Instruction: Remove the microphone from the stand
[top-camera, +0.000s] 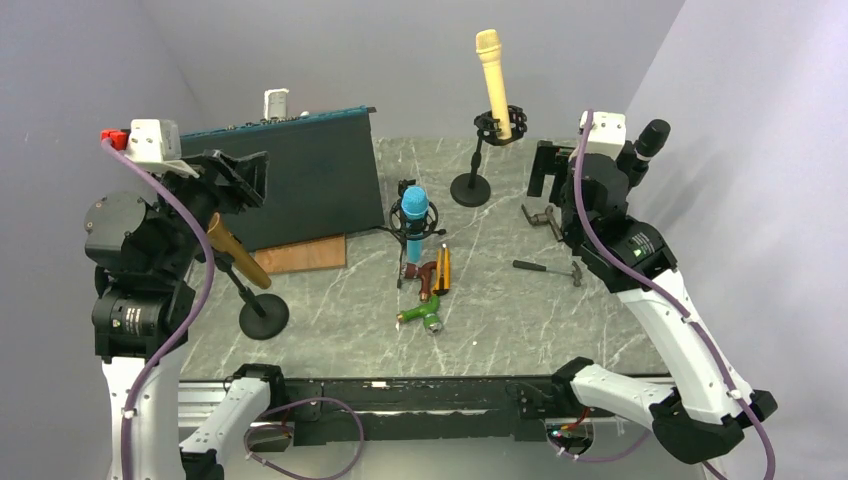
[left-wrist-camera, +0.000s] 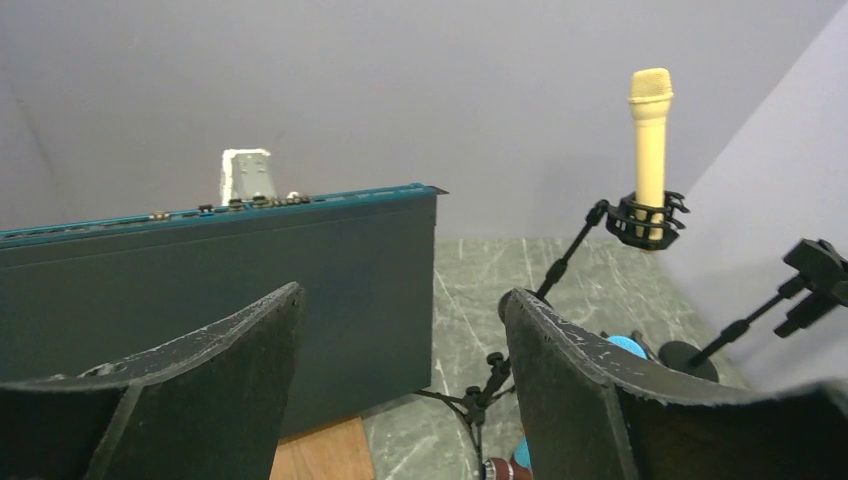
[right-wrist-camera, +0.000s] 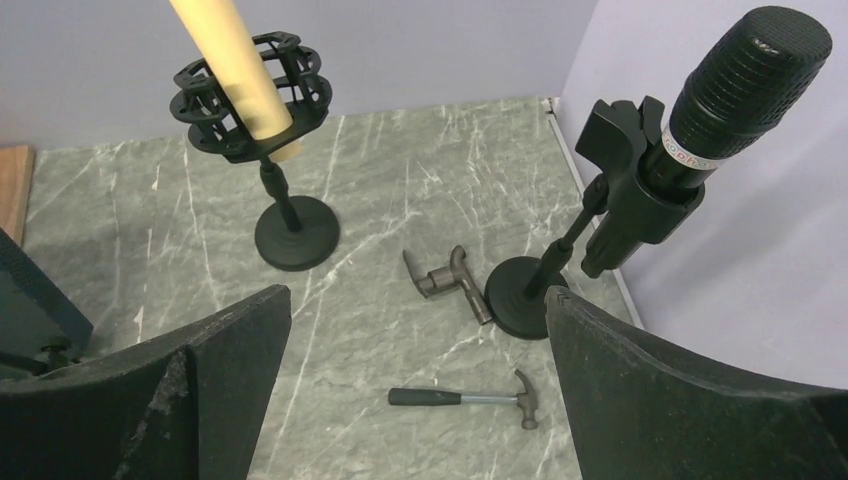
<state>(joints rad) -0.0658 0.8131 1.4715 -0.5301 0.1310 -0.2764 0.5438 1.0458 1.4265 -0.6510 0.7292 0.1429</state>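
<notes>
As cradle (right-wrist-camera: 310, 100) holds it, cream microphone (right-wrist-camera: 222, 45) upright.

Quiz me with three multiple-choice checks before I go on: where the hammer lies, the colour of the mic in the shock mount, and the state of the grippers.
1. Where does the hammer lie?
A. on the table, near the stand base of the black microphone
B. on top of the blue case
C. on the wooden board

2. What colour is the microphone in the shock mount?
A. blue
B. cream
C. red

3. How do the left gripper and right gripper stand?
A. both shut on a microphone
B. left open, right shut on the hammer
C. both open, holding nothing

Answers:
1 A: the right wrist view shows it flat on the marble beside that base.
2 B: its body and head are pale cream.
3 C: each wrist view shows fingers spread with nothing between them.
</notes>
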